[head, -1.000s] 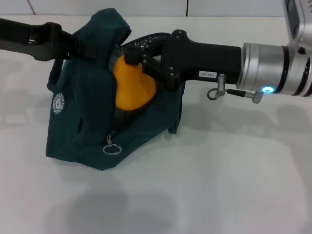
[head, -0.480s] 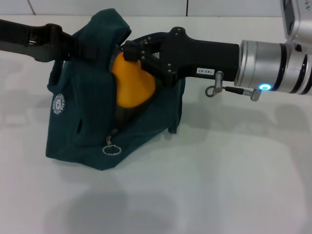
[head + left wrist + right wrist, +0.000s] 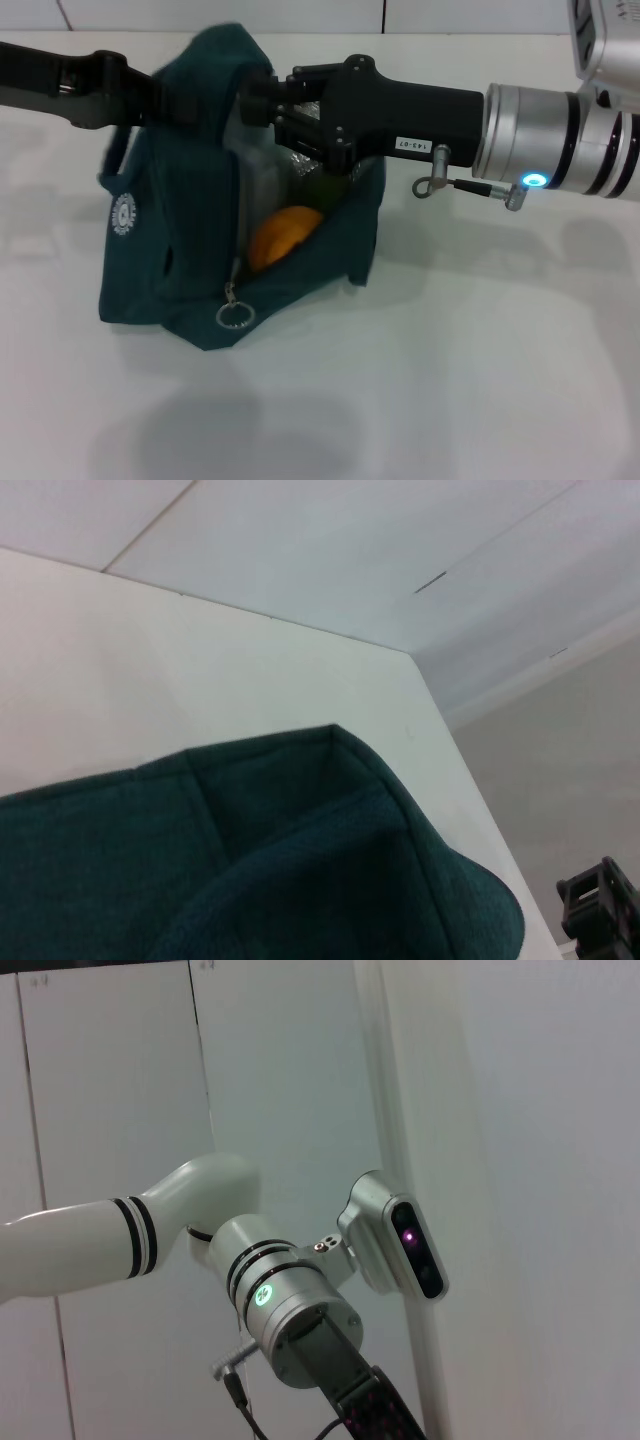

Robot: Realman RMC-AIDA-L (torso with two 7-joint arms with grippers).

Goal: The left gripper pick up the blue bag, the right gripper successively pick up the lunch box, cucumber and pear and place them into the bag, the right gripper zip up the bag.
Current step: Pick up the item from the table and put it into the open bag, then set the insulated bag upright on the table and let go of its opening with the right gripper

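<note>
The blue bag [image 3: 170, 240] stands on the white table, its mouth turned toward the right arm. My left gripper [image 3: 172, 96] is shut on the bag's top edge and holds it up; the bag's fabric [image 3: 300, 860] fills the lower part of the left wrist view. Just at the bag's mouth, my right gripper [image 3: 262, 104] is open and holds nothing. The pear [image 3: 285, 235] lies low inside the bag. Above it, the lunch box [image 3: 262, 185] shows as a clear wall, and a dark green bit of the cucumber [image 3: 325, 186] shows beside it.
The zipper's ring pull [image 3: 235, 316] hangs at the bag's front lower corner, and a round white logo [image 3: 122, 213] marks its left side. White table [image 3: 450, 380] spreads around the bag. The right wrist view shows only the left arm and wall panels.
The pear left the right gripper's fingers and dropped to the bottom of the bag. The right gripper moved slightly sideways and stays at the bag's mouth. The bag shifted a little.
</note>
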